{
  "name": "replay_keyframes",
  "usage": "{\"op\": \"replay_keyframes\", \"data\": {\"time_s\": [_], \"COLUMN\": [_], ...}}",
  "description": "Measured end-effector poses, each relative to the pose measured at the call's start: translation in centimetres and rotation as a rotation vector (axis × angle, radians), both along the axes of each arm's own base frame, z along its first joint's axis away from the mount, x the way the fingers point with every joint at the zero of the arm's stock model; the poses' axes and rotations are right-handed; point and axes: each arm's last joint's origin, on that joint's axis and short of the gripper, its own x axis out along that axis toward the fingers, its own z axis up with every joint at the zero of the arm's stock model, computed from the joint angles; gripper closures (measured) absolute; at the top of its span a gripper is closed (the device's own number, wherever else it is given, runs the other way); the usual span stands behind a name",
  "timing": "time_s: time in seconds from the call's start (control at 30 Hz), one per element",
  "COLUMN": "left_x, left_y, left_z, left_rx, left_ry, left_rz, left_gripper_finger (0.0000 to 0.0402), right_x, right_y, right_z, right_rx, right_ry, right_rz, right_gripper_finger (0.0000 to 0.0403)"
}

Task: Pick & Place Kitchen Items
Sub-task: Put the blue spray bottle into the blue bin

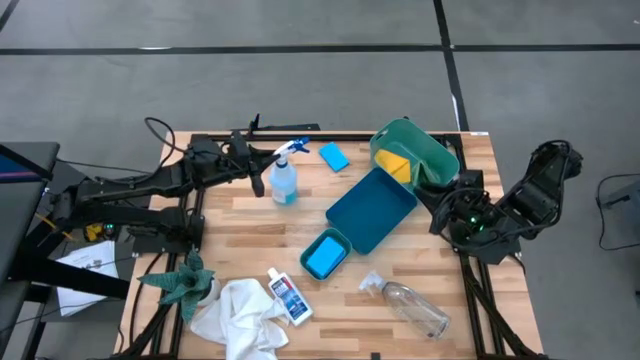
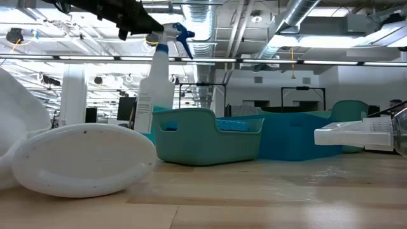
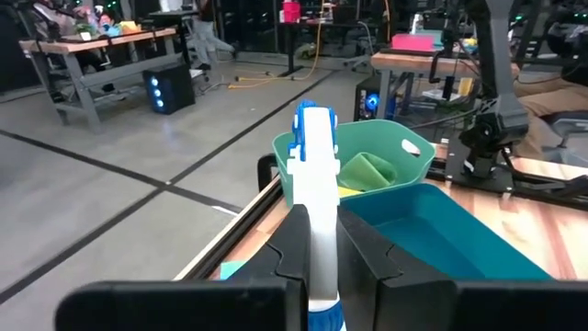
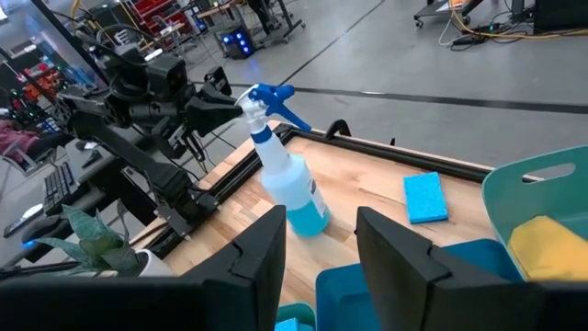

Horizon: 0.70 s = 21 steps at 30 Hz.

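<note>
The white spray bottle with a blue trigger and blue liquid stands near the table's far left, and my left gripper is shut on its top. My right gripper hangs open and empty above the right edge, next to the green bin; the yellow pad lies in that bin. One blue sponge lies flat on the wood, another lies in the small teal bin. The small blue-labelled bottle, clear bottle and white cloth lie along the near edge. My left gripper pinches the bottle's white spray head between its two fingers, behind the blue trigger. The fingers come level from the table's left. The bottle hangs nearly upright, leaning a little; whether its base rests on the wood I cannot tell.
A large blue tray lies slanted mid-table between the green bin and the small teal bin. A green spiky plant sits at the near left corner. Bare wood shows between the spray bottle and the tray.
</note>
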Motion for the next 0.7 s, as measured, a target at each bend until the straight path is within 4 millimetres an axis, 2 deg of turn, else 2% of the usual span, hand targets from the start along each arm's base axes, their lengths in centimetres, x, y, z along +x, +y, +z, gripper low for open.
{"op": "replay_keyframes", "data": {"time_s": [0.4, 0.7], "left_x": [-0.3, -1.6], "left_y": [0.0, -0.4], "left_z": [-0.4, -0.2], "left_rx": [-0.098, -0.172], "left_ry": [0.001, -0.009], "left_rz": [0.050, 0.059], "left_gripper_finger": [0.0369, 0.0274], "right_x": [0.0, 0.0], "right_y": [0.0, 0.0], "right_z": [0.0, 0.0], "right_rx": [-0.002, -0.001], "right_ry": [0.002, 0.001], "right_rz": [0.000, 0.000], "right_gripper_finger": [0.0276, 0.0276]}}
